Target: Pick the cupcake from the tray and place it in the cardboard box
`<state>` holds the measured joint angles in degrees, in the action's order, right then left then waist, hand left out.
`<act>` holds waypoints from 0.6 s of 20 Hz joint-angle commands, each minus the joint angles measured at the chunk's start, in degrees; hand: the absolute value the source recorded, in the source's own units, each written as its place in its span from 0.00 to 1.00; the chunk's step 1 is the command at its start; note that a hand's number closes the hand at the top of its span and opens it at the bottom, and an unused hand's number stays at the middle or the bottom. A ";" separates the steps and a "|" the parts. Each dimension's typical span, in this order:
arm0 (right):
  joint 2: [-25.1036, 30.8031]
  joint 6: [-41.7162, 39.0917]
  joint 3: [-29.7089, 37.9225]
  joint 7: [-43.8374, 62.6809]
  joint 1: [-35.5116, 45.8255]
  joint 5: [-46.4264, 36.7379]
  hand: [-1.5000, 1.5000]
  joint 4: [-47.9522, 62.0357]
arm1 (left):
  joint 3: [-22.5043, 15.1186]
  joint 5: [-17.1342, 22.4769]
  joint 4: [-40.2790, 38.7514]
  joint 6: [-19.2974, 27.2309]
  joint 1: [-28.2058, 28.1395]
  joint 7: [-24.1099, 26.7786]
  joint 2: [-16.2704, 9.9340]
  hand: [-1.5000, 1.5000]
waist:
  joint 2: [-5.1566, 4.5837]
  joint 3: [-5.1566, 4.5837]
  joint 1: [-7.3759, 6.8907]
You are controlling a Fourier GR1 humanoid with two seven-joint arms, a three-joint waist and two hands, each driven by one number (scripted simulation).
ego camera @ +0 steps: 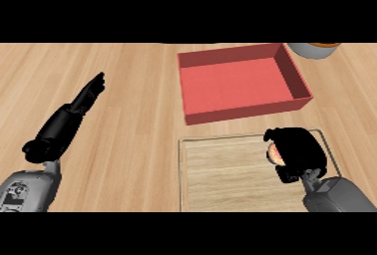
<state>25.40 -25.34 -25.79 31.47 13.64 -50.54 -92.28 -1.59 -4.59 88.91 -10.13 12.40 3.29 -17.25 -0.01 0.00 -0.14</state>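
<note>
The cupcake (273, 154) shows only as an orange and pale sliver at the right side of the wooden tray (221, 174). My right hand (298, 152) is curled round it and hides most of it. The red open-topped box (243, 82) lies just beyond the tray, with nothing inside it. My left hand (88, 94) is far off at the left over the bare counter, fingers straight and pointing away from me.
A grey round container (315, 49) with an orange top stands at the far right, beside the box's back corner. Light wooden counter surrounds the tray and box.
</note>
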 commanded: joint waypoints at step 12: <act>-4.32 8.80 -14.30 -25.28 3.07 -7.67 1.00 -1.05 | 0.04 -1.05 0.47 -2.04 1.02 0.20 1.23 0.50 | -0.25 0.10 -2.39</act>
<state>23.31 -16.56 -31.58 15.96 15.61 -59.05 -91.20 -1.21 -6.13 89.03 -11.04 12.37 3.82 -15.76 -0.10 0.01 -0.96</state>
